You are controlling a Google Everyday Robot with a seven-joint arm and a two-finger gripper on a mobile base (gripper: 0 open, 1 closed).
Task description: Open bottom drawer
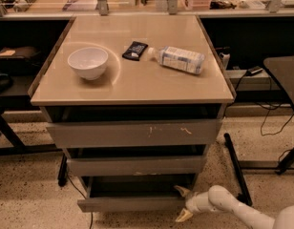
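Note:
The bottom drawer (132, 203) is the slimmest grey front, lowest in the cabinet, pulled out a little so a dark gap shows above it. My gripper (183, 203) is at the drawer's right end, at the bottom right of the camera view. Its pale fingers (183, 191) are spread apart, one above and one below the drawer front's right edge. The white arm (242, 213) leads off to the lower right corner.
Above are the mid-width drawer (135, 166) and the wide scratched top drawer (135, 133). On the tan tabletop (137, 85) sit a white bowl (88, 62), a dark packet (135, 50) and a lying bottle (178, 59). A black table leg (236, 168) stands to the right.

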